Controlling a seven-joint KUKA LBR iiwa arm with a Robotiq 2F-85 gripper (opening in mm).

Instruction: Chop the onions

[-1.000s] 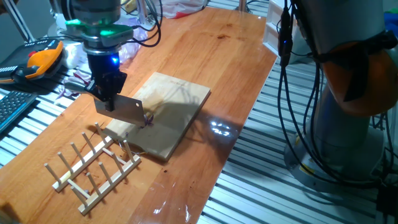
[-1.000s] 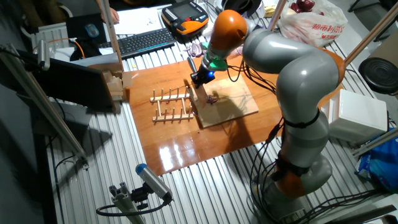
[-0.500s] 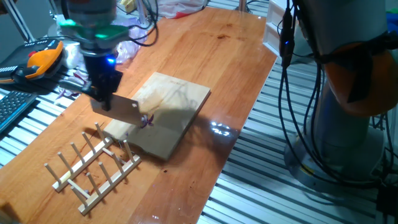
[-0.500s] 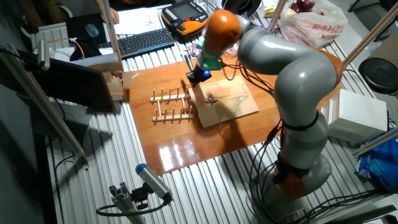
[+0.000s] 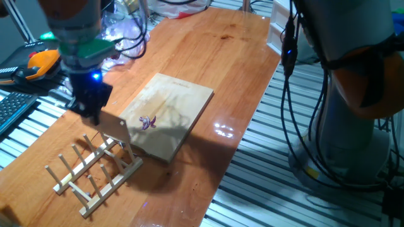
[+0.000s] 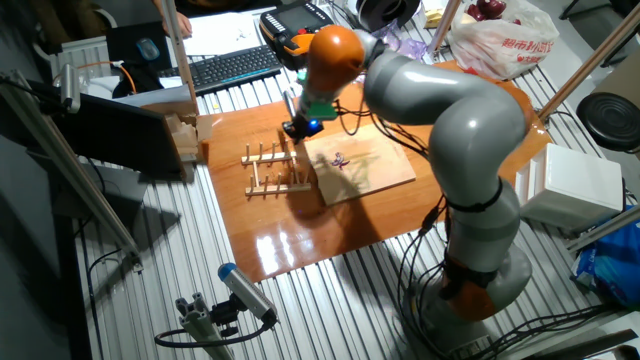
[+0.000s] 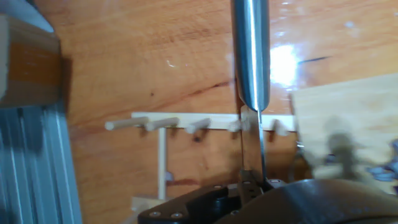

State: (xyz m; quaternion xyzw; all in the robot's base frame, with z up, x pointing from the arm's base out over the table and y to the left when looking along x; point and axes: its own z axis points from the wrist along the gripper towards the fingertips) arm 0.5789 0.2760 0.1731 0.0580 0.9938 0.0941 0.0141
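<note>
A few small purple onion bits (image 5: 148, 122) lie near the middle of the wooden board (image 5: 180, 94). They also show in the other fixed view (image 6: 340, 159) on the board (image 6: 375, 170). My gripper (image 5: 92, 108) is shut on a cleaver (image 5: 114, 129). It holds the blade upright over the wooden rack (image 5: 95, 167), left of the board and apart from the onions. In the hand view the steel handle (image 7: 250, 50) and the thin blade edge point down at the rack (image 7: 199, 124), with the board (image 7: 345, 115) at the right.
An orange teach pendant (image 5: 39, 63) and a keyboard (image 6: 225, 68) lie beyond the table's left edge. A plastic bag (image 6: 495, 35) sits at the far end. A wooden block (image 6: 185, 135) stands at the table corner near the rack. The robot's base (image 6: 480, 270) stands beside the table.
My gripper has moved left with the cleaver, off the board and over the wooden rack. The onion bits, earlier beside the blade, now lie uncovered on the board.
</note>
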